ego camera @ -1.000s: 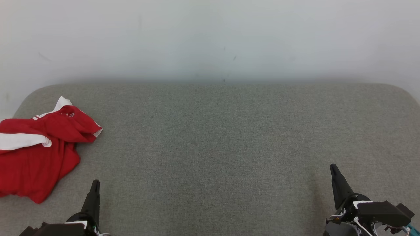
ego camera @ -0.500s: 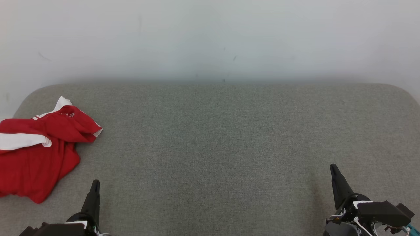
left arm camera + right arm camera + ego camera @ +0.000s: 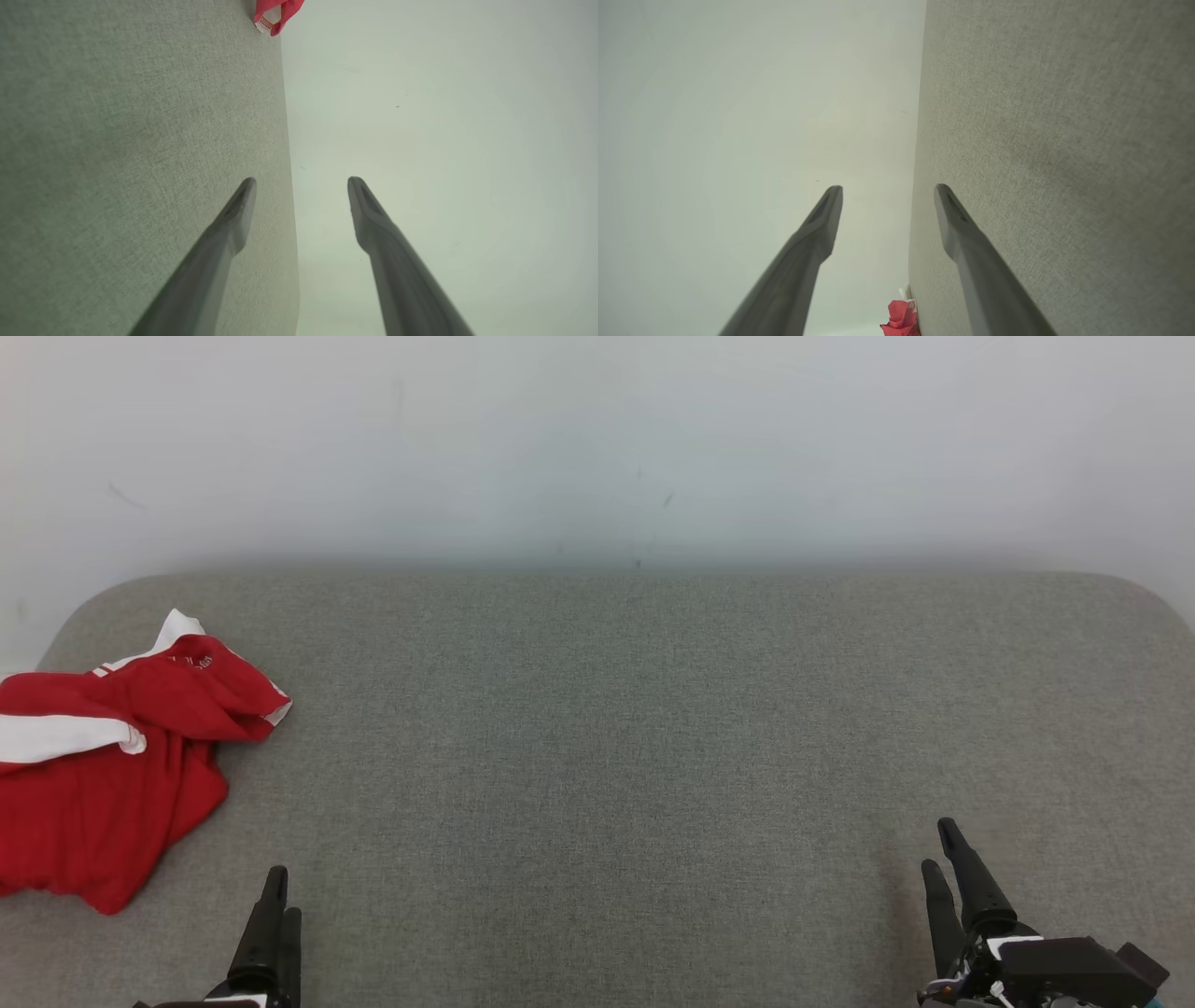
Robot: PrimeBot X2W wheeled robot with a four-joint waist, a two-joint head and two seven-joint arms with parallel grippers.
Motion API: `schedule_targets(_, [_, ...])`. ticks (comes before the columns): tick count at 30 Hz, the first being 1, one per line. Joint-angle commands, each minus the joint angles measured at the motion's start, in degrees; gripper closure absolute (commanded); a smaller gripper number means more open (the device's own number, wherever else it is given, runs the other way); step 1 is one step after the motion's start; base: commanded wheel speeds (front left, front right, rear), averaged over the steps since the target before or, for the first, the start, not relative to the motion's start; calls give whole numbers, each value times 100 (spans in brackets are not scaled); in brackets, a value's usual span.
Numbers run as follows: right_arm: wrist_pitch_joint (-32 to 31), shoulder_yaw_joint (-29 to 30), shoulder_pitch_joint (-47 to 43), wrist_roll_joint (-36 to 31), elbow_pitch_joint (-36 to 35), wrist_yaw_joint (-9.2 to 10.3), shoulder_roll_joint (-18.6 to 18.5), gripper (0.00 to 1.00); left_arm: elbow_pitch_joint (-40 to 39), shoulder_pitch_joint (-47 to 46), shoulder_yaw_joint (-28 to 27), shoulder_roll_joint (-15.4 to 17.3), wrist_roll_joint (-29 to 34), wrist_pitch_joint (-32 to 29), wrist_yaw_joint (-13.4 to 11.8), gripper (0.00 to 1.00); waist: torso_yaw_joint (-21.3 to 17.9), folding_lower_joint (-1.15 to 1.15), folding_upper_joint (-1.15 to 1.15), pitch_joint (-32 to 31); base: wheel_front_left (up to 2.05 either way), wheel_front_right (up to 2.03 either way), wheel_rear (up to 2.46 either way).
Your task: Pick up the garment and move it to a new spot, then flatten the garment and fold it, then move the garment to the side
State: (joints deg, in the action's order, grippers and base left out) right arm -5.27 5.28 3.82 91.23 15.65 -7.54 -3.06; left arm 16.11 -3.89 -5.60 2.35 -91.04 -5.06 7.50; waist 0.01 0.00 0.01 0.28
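— While both arms are waiting low over the table (image 3: 635, 728), where is the red shirt (image 3: 103, 756) lying?

— It is lying crumpled at about nine o'clock on the grey fabric top and running off the head view's left edge. A white-trimmed piece is poking toward ten o'clock. Nothing is touching it.

— And the pincers?

— The left pincer (image 3: 283, 896) is sitting at seven o'clock and the right pincer (image 3: 937, 845) at five. Both are standing with their fingers spread and are holding nothing. The left one is sitting near the heap's six o'clock corner, while the right one is staying well apart from it.

— How are you expecting it to handle?

— I am judging it light, soft and limp. It is probably going to sag and drape from any pinch, with loose layers sliding over each other. It is not looking fragile.

— So where are you taking hold?

— I am leaning toward the raised fold on the heap's three o'clock side, near the white trim. There I am pinching a bunched ridge rather than a flat patch, where the long fingers are risking scraping the table.
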Motion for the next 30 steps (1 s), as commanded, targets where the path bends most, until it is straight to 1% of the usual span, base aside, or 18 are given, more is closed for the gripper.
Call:
schedule_targets(1, [112,-120,116,-164,-110,1,-104,0,-109,-97,24,37,247,91,0,0,2,0,-1,4,0,0,0])
schedule_targets(6, [257,-230,150,-547,-76,1,-188,0,-126,-92,56,35,722,228,0,0,5,0,-1,15,0,0,0])
schedule_targets(7, [257,-230,150,-547,-76,1,-188,0,-126,-92,56,35,722,228,0,0,5,0,-1,15,0,0,0])
schedule_targets(11, [362,-281,158,-950,-75,1,-211,0,-125,-94,90,33,1127,332,0,0,7,0,-1,26,0,0,0])
schedule_targets(26, [714,-473,121,-2602,-126,3,-236,0,-87,-24,180,37,2906,686,0,0,8,0,-1,37,0,0,0])
schedule_targets(30, [801,-487,99,-3028,-126,3,-232,0,-92,-6,191,39,3416,773,-38,0,5,0,-1,42,0,0,0])
